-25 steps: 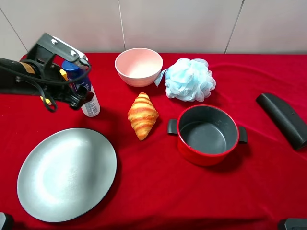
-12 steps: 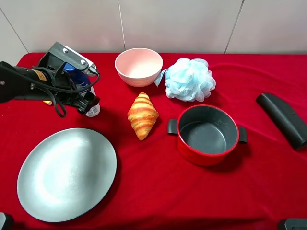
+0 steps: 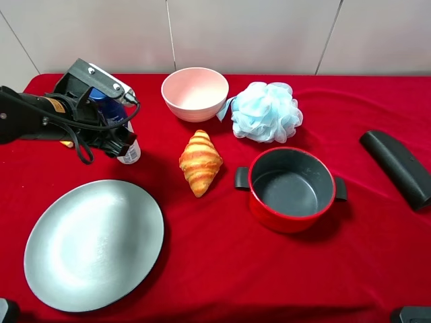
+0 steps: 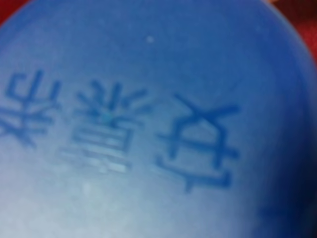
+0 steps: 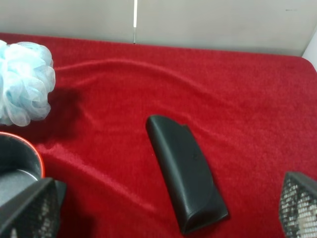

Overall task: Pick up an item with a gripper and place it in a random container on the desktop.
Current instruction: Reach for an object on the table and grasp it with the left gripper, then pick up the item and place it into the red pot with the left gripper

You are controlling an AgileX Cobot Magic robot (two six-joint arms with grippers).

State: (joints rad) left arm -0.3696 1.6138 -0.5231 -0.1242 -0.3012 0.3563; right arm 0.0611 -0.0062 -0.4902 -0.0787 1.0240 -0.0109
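The white spray can (image 3: pixel 128 152) with a dark blue cap stands at the back left of the red cloth (image 3: pixel 215 269). My left gripper (image 3: pixel 121 140) is down over the can, with its fingers on either side of the body. Whether they press on it does not show. The left wrist view is filled by the blurred blue cap (image 4: pixel 148 124) with raised characters, and no fingers show there. The red pot (image 3: pixel 283 221) with a dark grey inside stands right of centre, empty; its rim also shows in the right wrist view (image 5: pixel 30 148). My right gripper (image 5: pixel 163 218) is open and empty above the cloth near a flat black bar.
A pink bowl (image 3: pixel 195 94) and a pale blue bath pouf (image 3: pixel 266 111) stand at the back. A croissant (image 3: pixel 200 163) lies between the can and the pot. A grey-blue plate (image 3: pixel 94 242) lies at the front left. The flat black bar (image 3: pixel 397 167) lies at the right edge.
My left gripper has come down and forward over the can, hiding most of its cap and body. In the last half second it barely moved. Nothing else has moved.
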